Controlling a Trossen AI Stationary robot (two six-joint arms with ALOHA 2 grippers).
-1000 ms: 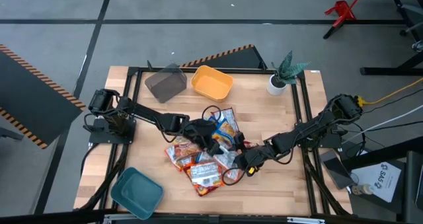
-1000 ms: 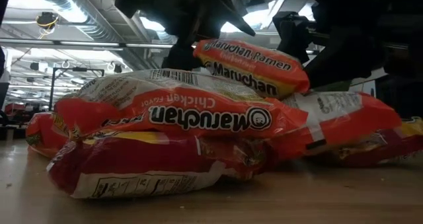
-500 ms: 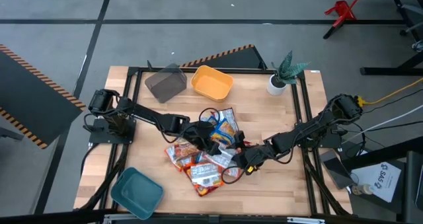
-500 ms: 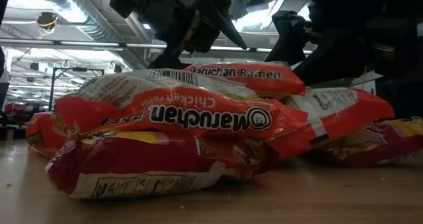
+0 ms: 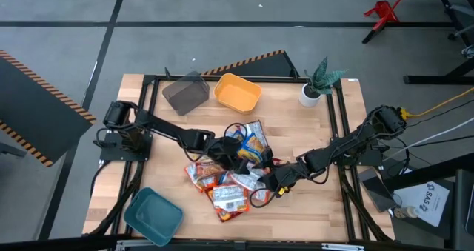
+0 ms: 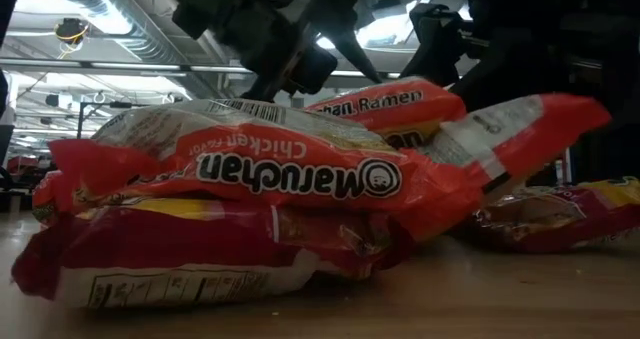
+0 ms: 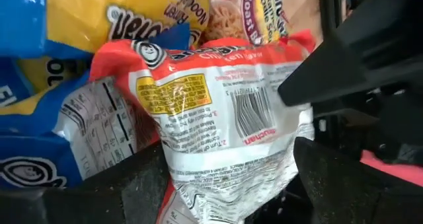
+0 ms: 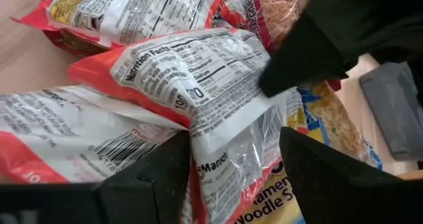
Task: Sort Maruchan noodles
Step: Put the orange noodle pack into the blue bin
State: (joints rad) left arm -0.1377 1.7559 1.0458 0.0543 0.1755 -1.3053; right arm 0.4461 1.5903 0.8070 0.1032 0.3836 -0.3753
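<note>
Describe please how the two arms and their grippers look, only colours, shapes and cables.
Both arms are dark, slim and jointed. The left gripper has broad black fingers with a grainy surface. The right gripper looks the same, with a black cable near it.

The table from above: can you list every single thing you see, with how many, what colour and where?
noodle packets: about a dozen, mostly orange-red, some blue-yellow, heaped mid-table
grey bin: one, far edge, left of the yellow one
yellow bin: one, far edge, middle
teal bin: one, near left corner
potted plant: one, green in a white pot, far right corner
table: one, light wood
left gripper: one, dark, open over the heap, a packet between its fingers
right gripper: one, dark, at the heap's right edge, a packet between its fingers
</note>
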